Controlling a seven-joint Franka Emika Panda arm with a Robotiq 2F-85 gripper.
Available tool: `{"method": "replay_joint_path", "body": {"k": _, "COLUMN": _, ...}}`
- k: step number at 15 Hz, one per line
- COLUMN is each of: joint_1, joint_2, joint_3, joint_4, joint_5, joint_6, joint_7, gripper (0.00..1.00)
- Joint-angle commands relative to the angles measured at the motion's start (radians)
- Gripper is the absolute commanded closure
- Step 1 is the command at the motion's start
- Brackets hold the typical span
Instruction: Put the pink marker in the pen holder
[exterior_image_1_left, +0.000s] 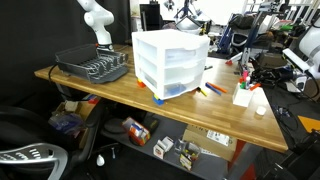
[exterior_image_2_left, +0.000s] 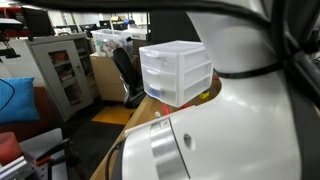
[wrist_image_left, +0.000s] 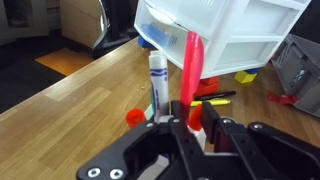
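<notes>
A: Wrist view?
B: End effector (wrist_image_left: 190, 122) releasing smooth pink marker (wrist_image_left: 190, 70), upright over wood-grain tabletop (wrist_image_left: 70, 100). Boxy translucent drawer unit (wrist_image_left: 240, 40) behind.
A: Pen holder?
B: In an exterior view: pen holder (exterior_image_1_left: 241, 98), small white cup near tabletop edge. Arm (exterior_image_2_left: 250, 100) blocks 1 view.

A long wooden table (exterior_image_1_left: 225, 112) stands in a cluttered lab, with a black office chair (exterior_image_2_left: 125, 72) and a grey glass-doored cabinet (exterior_image_2_left: 60, 70) on a dark grey floor (exterior_image_2_left: 108, 116), and crowded workbenches (exterior_image_1_left: 270, 62) behind.
</notes>
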Motion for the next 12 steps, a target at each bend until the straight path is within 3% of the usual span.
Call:
{"method": "replay_joint_path", "body": {"k": 1, "joint_1": 0.011, "joint_2": -0.019, "joint_3": -0.021, "joint_4": -0.008, "joint_5": 0.035, "joint_6": 0.018, "joint_7": -0.023, "gripper": 0.42}}
{"method": "replay_joint_path", "body": {"k": 7, "joint_1": 0.028, "joint_2": -0.138, "joint_3": -0.045, "joint_4": -0.039, "joint_5": 0.01, "joint_6": 0.029, "joint_7": -0.019, "gripper": 0.02}}
{"method": "replay_joint_path", "body": {"k": 12, "joint_1": 0.069, "joint_2": -0.236, "joint_3": -0.035, "joint_4": -0.064, "joint_5": -0.03, "joint_6": 0.018, "joint_7": -0.028, "gripper": 0.0}}
